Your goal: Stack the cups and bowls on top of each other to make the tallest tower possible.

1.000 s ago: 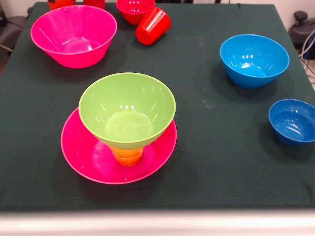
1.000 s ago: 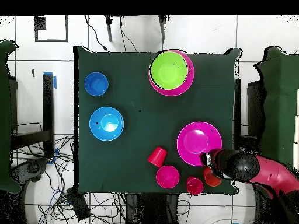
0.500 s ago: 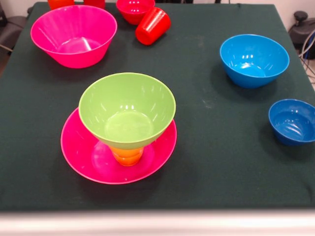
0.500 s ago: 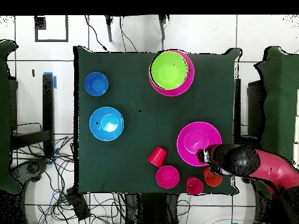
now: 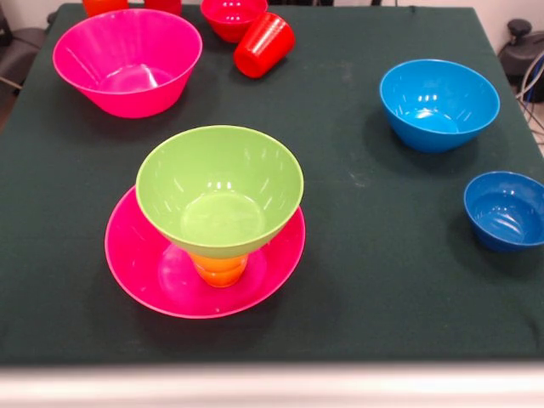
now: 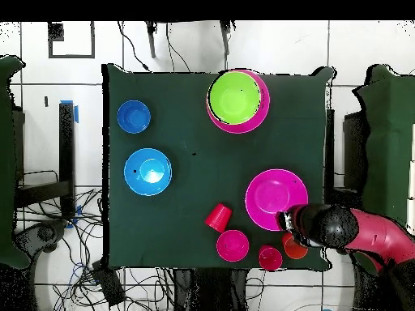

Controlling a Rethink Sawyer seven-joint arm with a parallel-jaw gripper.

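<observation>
i cannot tell how the gripper (image 6: 285, 220) is set; from above i see only its dark end, at the near rim of the loose pink bowl (image 6: 276, 198) and just beside the orange cup (image 6: 295, 246). the front view does not show it at all.

the orange cup stands upright at the table edge, open side up, and looks empty. i judge it light, stiff and glossy, so it can slip from a pinch. its wall is tapered, so i would take it across the rim, one finger inside and one outside, or low around the body.

close to it are a red cup (image 6: 270, 257) standing upright, a small red bowl (image 6: 233, 244), and another red cup (image 5: 264, 44) lying on its side. all look empty.

the tower (image 5: 214, 223) is well apart, at the other side of the table: a wide pink bowl (image 5: 149, 270) at the base, an orange cup (image 5: 219, 269) in it, and the green bowl (image 5: 219, 189) sitting on the cup. the green bowl is empty and open upward. it is much wider than the cup below, so i expect it can tip with a small push.

the light blue bowl (image 5: 439, 103) and the small dark blue bowl (image 5: 507, 209) stand alone on the green cloth (image 5: 357, 255), both empty.
</observation>
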